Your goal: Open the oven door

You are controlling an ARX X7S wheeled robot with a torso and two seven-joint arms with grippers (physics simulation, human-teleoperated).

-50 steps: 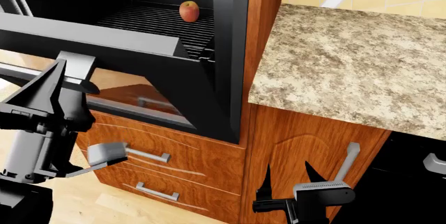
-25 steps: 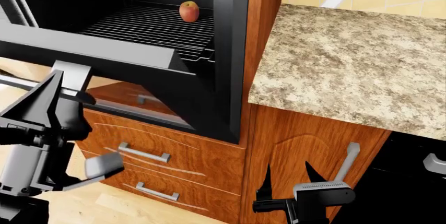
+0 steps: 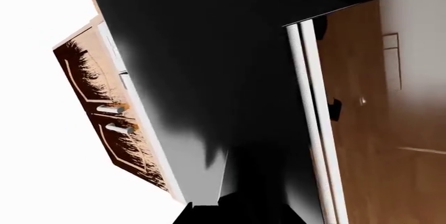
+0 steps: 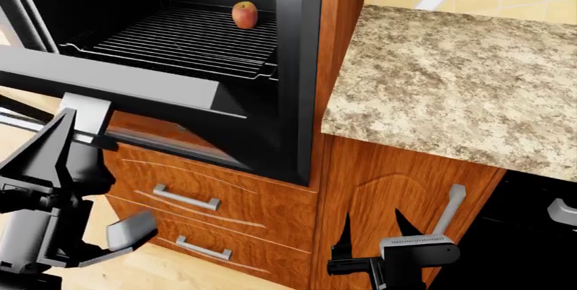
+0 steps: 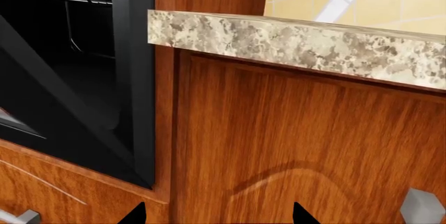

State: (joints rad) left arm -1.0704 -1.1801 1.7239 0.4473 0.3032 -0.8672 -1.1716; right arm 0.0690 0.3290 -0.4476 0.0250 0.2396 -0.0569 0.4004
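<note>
Your left gripper (image 4: 86,178): fingers apart around oven door (image 4: 117,84) handle | door hangs half-lowered | your right gripper (image 4: 371,229): fingers apart, empty

The lowered oven door (image 4: 117,84) hangs above the drawers (image 4: 207,202); the rack (image 4: 189,36) stands reachable.

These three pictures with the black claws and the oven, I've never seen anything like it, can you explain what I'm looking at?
It is a simulated two-armed robot in a kitchen. The wide picture comes from its head camera; the other two come from cameras near each arm's tool. The left tool is at the grey handle of the oven door, which hangs partly open, showing an apple on the rack. The right tool is open, holding nothing, in front of a wooden cabinet under the speckled countertop.
</note>
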